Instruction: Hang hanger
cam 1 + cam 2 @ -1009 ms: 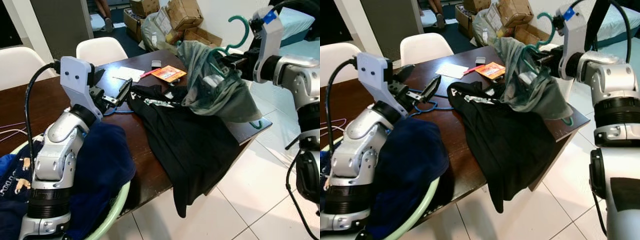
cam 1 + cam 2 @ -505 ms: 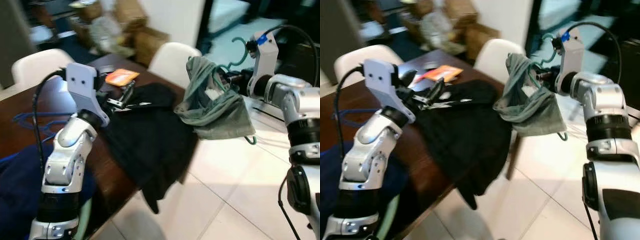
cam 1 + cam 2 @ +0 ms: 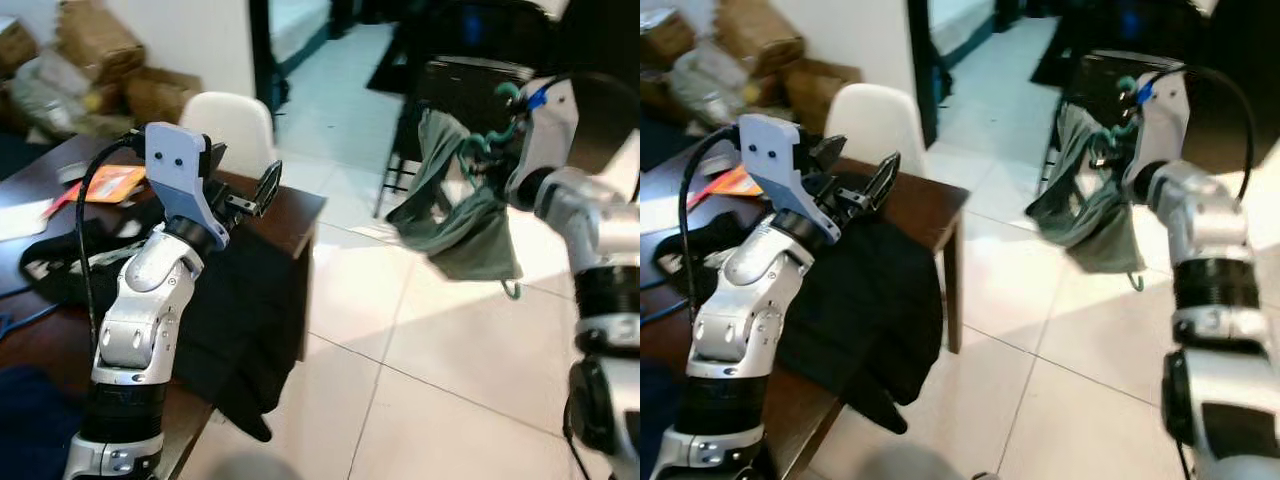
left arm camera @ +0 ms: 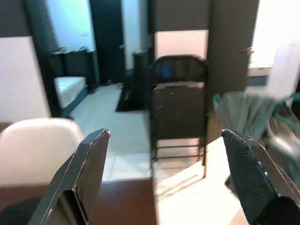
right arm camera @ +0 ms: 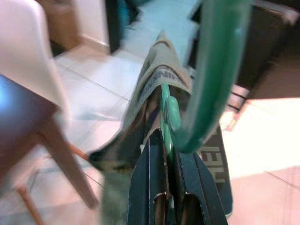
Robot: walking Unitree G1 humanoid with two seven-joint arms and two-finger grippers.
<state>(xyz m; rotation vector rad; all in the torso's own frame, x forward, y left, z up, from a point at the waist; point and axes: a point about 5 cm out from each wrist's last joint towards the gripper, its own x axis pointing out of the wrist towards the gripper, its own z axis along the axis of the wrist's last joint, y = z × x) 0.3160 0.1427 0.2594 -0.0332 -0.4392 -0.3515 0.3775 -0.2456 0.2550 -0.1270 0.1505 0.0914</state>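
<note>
— Where is the hanger (image 5: 212,84)?

— The right gripper (image 5: 171,187) is clamped on its neck, the grey shirt (image 3: 462,215) hanging above the floor, beyond the table (image 3: 296,212) corner. The left gripper (image 4: 164,173) is spread, empty.

— Advice?

— Keep the hook upright, the shirt clear of the folding chair (image 4: 180,101).

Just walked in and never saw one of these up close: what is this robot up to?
The right gripper is shut on a green hanger with a grey-green shirt draped on it, held in the air over the tiled floor. The left gripper is open and holds nothing, above the brown table where a black garment hangs over the edge.
</note>
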